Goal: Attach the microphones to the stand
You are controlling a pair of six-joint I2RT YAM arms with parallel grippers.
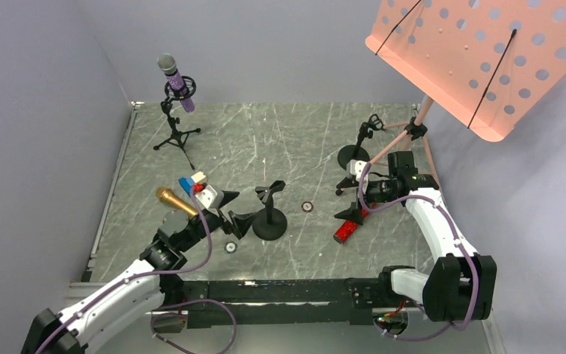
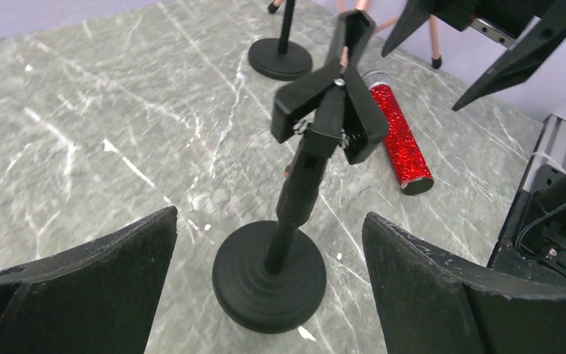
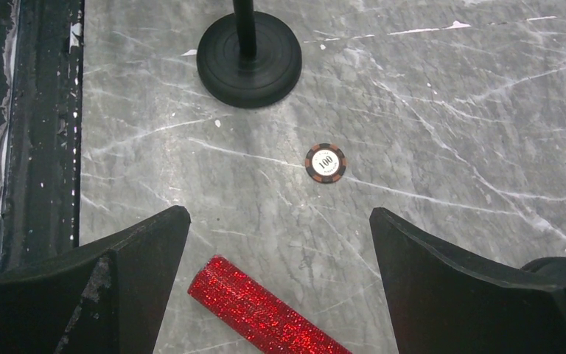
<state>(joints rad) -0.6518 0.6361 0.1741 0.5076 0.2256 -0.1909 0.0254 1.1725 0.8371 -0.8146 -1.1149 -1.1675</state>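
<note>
The microphones lie in three places: the purple microphone [image 1: 177,77] is clipped, tilted, in the tripod stand [image 1: 176,131] near the back left corner of the surface [image 1: 265,140]. The gold microphone [image 1: 175,200] lies just beside the left wrist, and the red microphone [image 1: 349,227] lies flat toward the right. We see walls close along the left and back edges, a black rail [image 1: 280,291] along the near edge, and a pink music stand [image 1: 486,59] overhanging the back right corner. Open marble runs between the tripod stand and the round-base stand [image 2: 280,221] in the middle. The left fingers [image 2: 96,273] are spread wide and hold nothing, flanking that stand's base without touching it; the gold microphone lies behind them. The right fingers [image 3: 110,284] are spread just as wide, empty, above the red microphone, whose body shows between them, just beside one finger, with a chip [image 3: 325,162] farther on.
</note>
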